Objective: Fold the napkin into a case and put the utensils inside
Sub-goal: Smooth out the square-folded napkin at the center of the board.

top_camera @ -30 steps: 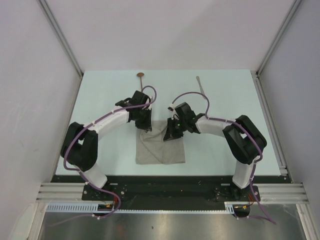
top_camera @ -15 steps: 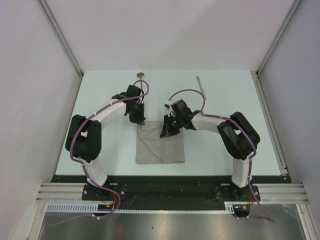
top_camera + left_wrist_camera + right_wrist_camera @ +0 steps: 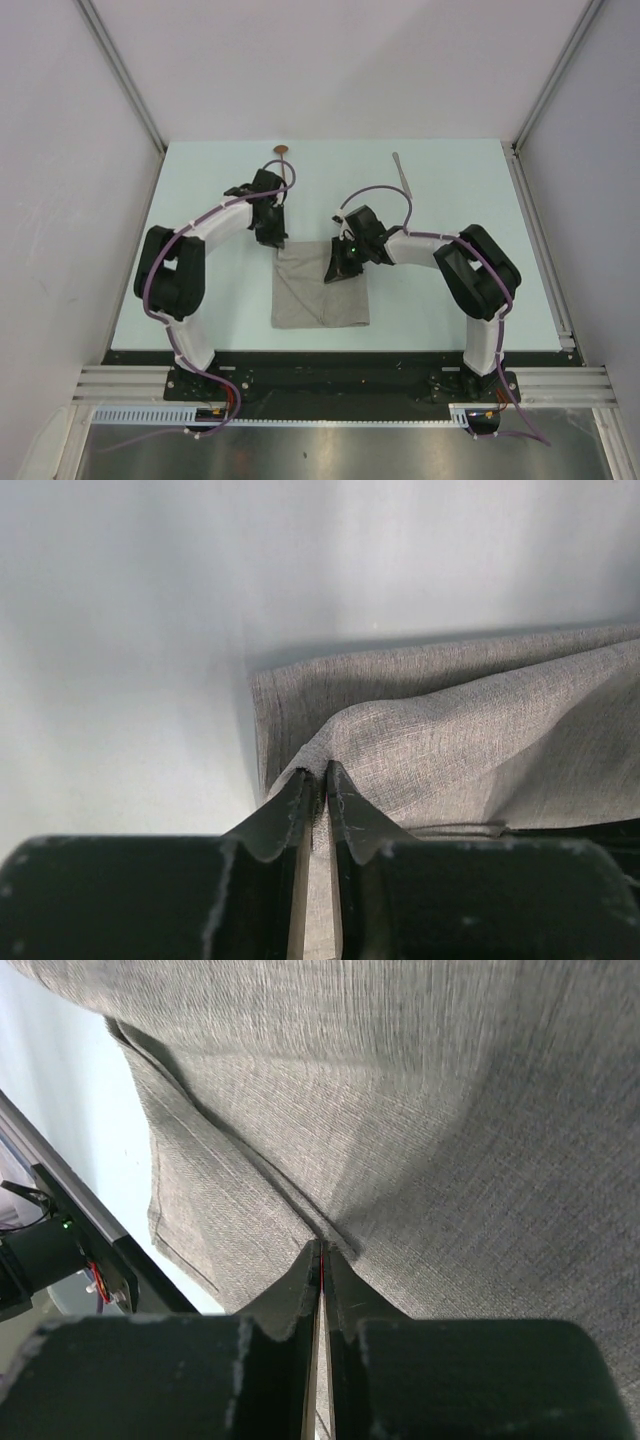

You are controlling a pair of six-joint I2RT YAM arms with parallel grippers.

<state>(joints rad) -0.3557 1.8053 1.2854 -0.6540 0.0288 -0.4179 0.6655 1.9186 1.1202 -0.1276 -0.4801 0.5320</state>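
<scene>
The grey-beige napkin (image 3: 320, 290) lies folded on the table between the arms. My left gripper (image 3: 277, 243) is shut on the napkin's far left corner; the left wrist view shows the cloth (image 3: 470, 730) pinched between the fingertips. My right gripper (image 3: 337, 272) is shut at about the middle of the napkin; the right wrist view shows the fingertips against the flat cloth. The spoon (image 3: 283, 153) with a copper-brown bowl lies at the far edge, partly hidden by the left arm. The silver knife (image 3: 401, 170) lies at the far right of centre.
The pale table (image 3: 450, 310) ends at a black front rail (image 3: 330, 365). Grey walls stand on both sides and behind. A metal strip (image 3: 540, 250) runs along the table's right edge.
The left gripper has moved away from me and left with the napkin corner, stretching the cloth. The right gripper shifted slightly left then back, still shut against the cloth.
</scene>
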